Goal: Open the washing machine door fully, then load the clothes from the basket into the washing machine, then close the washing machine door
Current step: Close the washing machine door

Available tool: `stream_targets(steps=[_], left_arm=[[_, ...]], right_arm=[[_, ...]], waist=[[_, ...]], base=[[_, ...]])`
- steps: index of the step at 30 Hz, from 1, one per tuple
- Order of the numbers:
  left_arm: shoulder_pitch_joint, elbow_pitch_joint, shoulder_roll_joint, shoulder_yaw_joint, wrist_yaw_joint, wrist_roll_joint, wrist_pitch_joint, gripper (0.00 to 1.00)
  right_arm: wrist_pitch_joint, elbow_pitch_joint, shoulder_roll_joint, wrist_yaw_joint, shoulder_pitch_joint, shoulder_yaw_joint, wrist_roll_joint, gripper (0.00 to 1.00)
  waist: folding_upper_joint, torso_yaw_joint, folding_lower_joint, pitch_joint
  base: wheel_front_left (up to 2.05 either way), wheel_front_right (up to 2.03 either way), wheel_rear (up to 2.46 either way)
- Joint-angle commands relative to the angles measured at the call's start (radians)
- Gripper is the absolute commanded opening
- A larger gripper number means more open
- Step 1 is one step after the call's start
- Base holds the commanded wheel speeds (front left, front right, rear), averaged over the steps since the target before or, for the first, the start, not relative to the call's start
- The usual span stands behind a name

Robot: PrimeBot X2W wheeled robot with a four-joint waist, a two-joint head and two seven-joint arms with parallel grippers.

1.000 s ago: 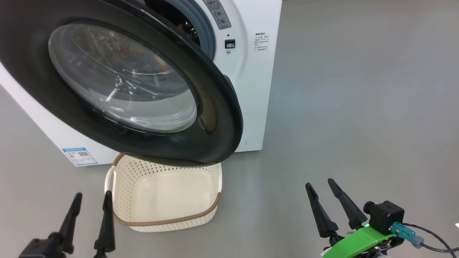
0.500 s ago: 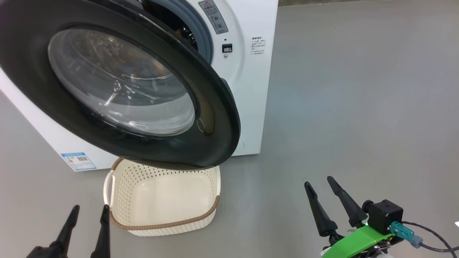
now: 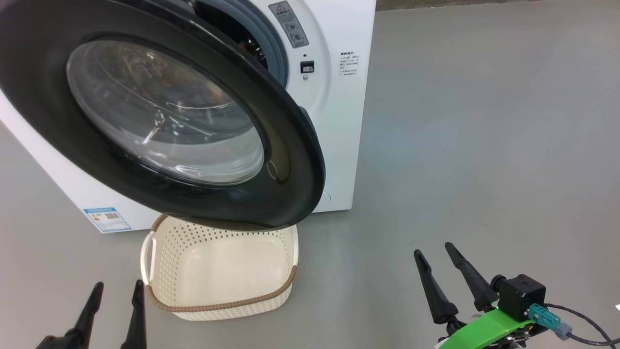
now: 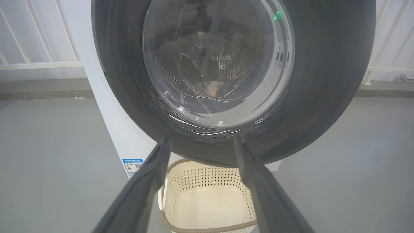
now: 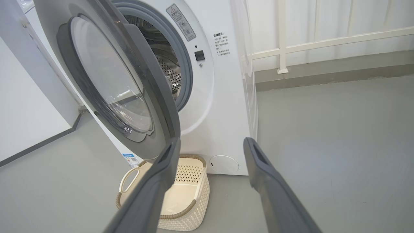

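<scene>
**Two grippers free, door ajar**

Both the left gripper (image 3: pixel 119 286) and the right gripper (image 3: pixel 432 249) hover low with fingers spread, gripping nothing. The washing machine door (image 3: pixel 290 160) stands partly swung out from the washing machine (image 3: pixel 339 121). Beneath its lower edge the basket (image 3: pixel 218 305) sits on the grey floor (image 3: pixel 484 145). Pale and orange clothes (image 4: pixel 212 90) show through the glass, inside the drum.

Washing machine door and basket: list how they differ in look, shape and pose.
Colour: the washing machine door is glossy black around clear glass; the basket is cream-white perforated plastic with a brown rim.
Shape: the door is round, the basket rectangular.
Pose: the door hangs swung open; the basket sits empty on the floor under the door's lower edge.
Shared: both are at the front of the washing machine.
</scene>
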State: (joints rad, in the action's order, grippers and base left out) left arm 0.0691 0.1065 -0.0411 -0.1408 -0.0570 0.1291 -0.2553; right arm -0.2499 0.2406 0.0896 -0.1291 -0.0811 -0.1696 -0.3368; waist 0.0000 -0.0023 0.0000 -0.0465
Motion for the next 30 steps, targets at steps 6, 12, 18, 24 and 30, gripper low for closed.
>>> stream_targets(steps=[6,12,18,24,30], left_arm=[[-0.005,-0.018,-0.009,-0.026,0.017,0.012,-0.006,1.0],[-0.001,-0.02,-0.009,-0.022,0.021,0.023,-0.006,1.0],[-0.001,-0.018,-0.009,-0.018,0.023,0.033,-0.006,1.0],[-0.002,-0.019,-0.009,-0.019,0.027,0.047,-0.006,1.0],[-0.008,-0.023,-0.009,-0.021,0.025,0.053,-0.006,1.0]], right_arm=[[-0.012,-0.021,-0.005,-0.002,-0.007,-0.015,0.012,1.0],[-0.012,-0.02,-0.006,-0.002,-0.005,-0.016,0.01,1.0],[-0.012,-0.018,-0.006,-0.002,-0.006,-0.016,0.01,0.0],[-0.012,-0.049,-0.011,-0.002,-0.013,0.009,-0.008,0.0],[-0.012,-0.257,0.0,-0.002,-0.036,-0.02,-0.043,0.0]], waist=[[0.0,0.001,0.0,0.002],[0.0,0.003,0.0,0.002],[0.0,0.002,0.0,0.001],[0.0,0.0,0.0,-0.004],[0.0,0.0,0.0,-0.015]], base=[[0.0,0.0,0.0],[0.0,0.0,0.0],[0.0,0.0,0.0],[0.0,0.0,0.0],[0.0,0.0,0.0]])
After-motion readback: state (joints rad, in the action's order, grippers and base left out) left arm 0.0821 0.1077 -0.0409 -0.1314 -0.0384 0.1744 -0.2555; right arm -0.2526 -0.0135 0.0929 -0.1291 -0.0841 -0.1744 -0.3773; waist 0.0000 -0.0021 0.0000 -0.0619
